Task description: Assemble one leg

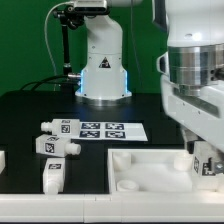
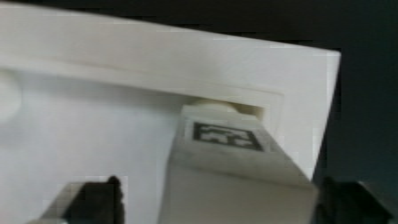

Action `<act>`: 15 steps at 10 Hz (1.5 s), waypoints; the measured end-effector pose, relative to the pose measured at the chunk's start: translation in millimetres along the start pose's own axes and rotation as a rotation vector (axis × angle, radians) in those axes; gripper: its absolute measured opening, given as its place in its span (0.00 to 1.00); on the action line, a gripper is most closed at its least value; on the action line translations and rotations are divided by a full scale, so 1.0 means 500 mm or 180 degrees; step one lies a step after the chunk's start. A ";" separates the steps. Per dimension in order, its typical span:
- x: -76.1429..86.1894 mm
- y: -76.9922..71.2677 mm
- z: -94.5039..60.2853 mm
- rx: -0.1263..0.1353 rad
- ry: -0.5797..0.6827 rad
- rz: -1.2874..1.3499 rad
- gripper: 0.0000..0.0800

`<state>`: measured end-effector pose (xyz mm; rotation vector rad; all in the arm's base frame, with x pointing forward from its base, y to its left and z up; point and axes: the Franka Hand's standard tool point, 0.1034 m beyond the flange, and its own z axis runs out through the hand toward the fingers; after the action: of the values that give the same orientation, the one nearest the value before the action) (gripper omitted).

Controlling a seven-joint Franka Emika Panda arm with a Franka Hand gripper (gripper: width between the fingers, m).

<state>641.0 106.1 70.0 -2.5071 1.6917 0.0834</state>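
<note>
The gripper (image 1: 203, 158) hung low at the exterior view's right, over the near right corner of the white tabletop panel (image 1: 150, 168) lying on the dark worktop (image 1: 30, 110) — its jaws stood spread either side of a white leg (image 2: 228, 150) without clearly touching it. In the wrist view that leg, with a marker tag on its face, stood seated at the panel's corner. Three more legs (image 1: 58, 146) lay loose at the exterior view's left, near the marker board (image 1: 105, 130) — all apart from the panel.

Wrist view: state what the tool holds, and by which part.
The tool straddles a tagged leg at the tabletop, fingers on either side of its near end. It does not grip the leg.
</note>
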 end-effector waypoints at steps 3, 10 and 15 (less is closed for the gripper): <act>-0.006 0.000 0.001 -0.0007 -0.0021 -0.1193 0.81; 0.006 -0.002 0.003 -0.0179 0.0168 -0.3659 0.67; -0.001 -0.004 0.005 -0.0140 0.0187 -0.2500 0.36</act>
<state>642.4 107.7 67.9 -3.0186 0.6162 -0.0263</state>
